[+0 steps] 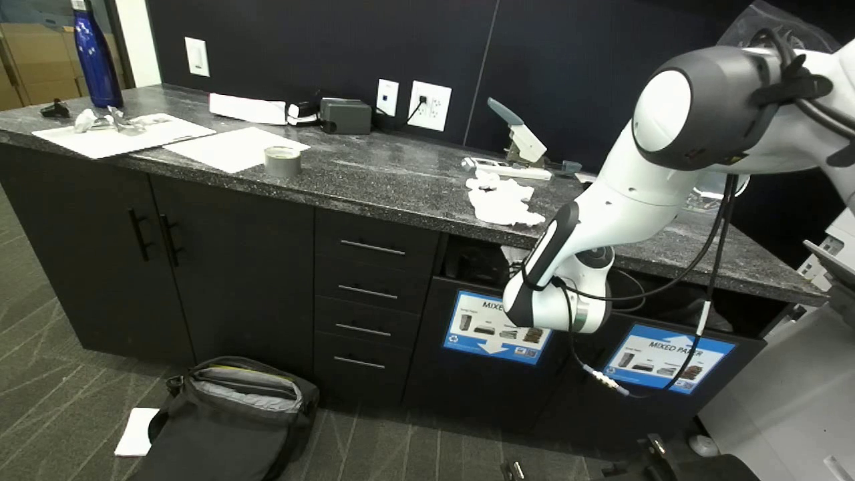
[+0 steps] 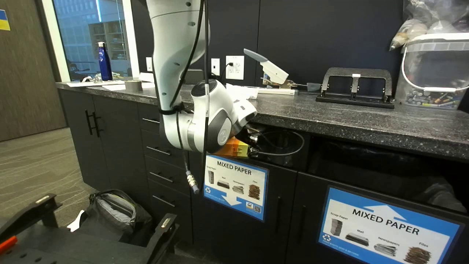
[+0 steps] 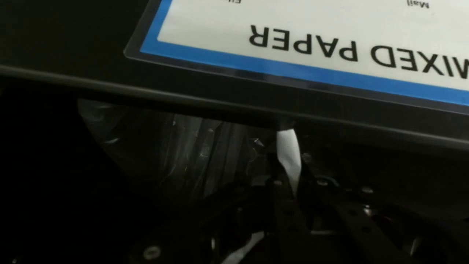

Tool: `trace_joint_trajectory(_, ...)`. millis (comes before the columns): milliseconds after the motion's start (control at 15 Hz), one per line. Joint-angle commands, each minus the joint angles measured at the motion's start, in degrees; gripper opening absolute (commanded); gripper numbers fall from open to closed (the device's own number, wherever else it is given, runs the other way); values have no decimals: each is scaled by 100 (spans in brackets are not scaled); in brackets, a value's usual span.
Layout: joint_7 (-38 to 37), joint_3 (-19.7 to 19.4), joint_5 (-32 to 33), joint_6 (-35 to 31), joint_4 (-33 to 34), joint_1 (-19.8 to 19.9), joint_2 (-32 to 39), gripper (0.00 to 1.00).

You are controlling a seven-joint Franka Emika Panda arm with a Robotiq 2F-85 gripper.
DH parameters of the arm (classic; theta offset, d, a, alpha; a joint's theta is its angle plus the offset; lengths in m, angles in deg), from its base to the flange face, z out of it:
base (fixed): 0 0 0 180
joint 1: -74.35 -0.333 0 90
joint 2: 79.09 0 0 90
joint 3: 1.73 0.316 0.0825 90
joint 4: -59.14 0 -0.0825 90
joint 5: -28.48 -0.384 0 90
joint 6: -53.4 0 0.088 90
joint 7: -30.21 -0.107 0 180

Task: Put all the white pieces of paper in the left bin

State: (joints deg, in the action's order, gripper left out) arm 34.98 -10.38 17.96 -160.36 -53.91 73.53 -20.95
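Note:
My gripper [image 3: 289, 165] points into a dark opening below the counter in the wrist view, its fingers close around a narrow white paper piece [image 3: 288, 146]. A pale strip [image 3: 245, 249] shows lower down; I cannot tell what it is. The arm's wrist hides the gripper in the exterior views. The left bin front [image 1: 494, 327] carries a blue MIXED PAPER sign, also seen on the bin front [image 2: 236, 187]. Crumpled white paper [image 1: 501, 200] lies on the counter, partly hidden in an exterior view [image 2: 243, 91]. White sheets [image 1: 234, 148] and crumpled scraps [image 1: 87, 120] lie farther left.
The counter edge [image 1: 374, 207] overhangs the openings. The right bin front [image 1: 668, 357] stands beside the left one. A tape roll [image 1: 282, 162], stapler [image 1: 524, 140], blue bottle [image 1: 97, 60] and hole punch [image 2: 355, 86] stand on the counter. A bag [image 1: 247, 401] lies on the floor.

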Motion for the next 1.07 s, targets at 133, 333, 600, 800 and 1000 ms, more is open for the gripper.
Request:
trace_joint_trajectory(133,-53,-213,-153,165,770,-102,480,10)
trace_joint_trajectory(333,-71,-233,-183,201,889,-107,572,36)
trace_joint_trajectory(600,-98,-177,-169,584,699,-86,309,64)
trace_joint_trajectory(800,-165,-81,-20,924,372,-17,-124,86)
trace_joint_trajectory(1000,-231,-131,-74,1370,-190,-144,-692,100)
